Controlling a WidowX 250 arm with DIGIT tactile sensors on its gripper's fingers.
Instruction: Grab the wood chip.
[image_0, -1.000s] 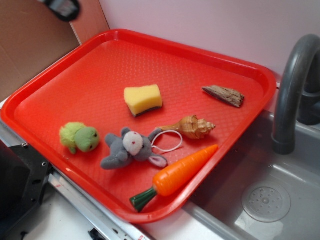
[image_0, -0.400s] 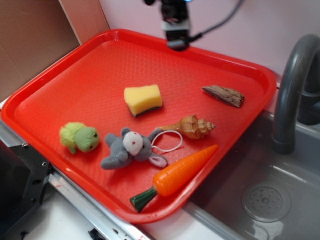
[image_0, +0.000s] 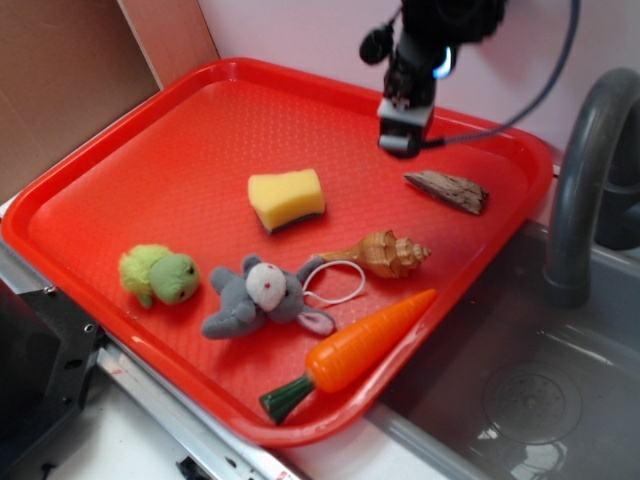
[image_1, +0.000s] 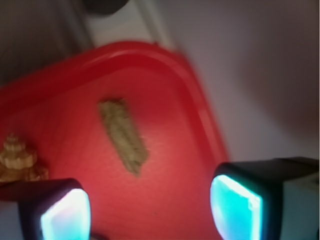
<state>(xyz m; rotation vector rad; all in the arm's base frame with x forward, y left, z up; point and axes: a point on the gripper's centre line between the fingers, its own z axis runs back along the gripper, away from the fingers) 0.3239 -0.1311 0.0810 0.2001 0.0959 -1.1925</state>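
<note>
Gripper (image_0: 402, 142) above tray, fingers apart | wood chip (image_0: 448, 190) flat near tray (image_0: 120, 160) far-right rim | seashell (image_0: 385, 253) nearby, bare tray around chip

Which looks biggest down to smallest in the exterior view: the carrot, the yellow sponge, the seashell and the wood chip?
1. Carrot, clearly the longest, though it also lies nearest the camera.
2. Seashell and yellow sponge: the shell looks longer, the sponge bulkier, so I would not rank them.
3. Wood chip, smallest and thinnest, but farthest away.
</note>
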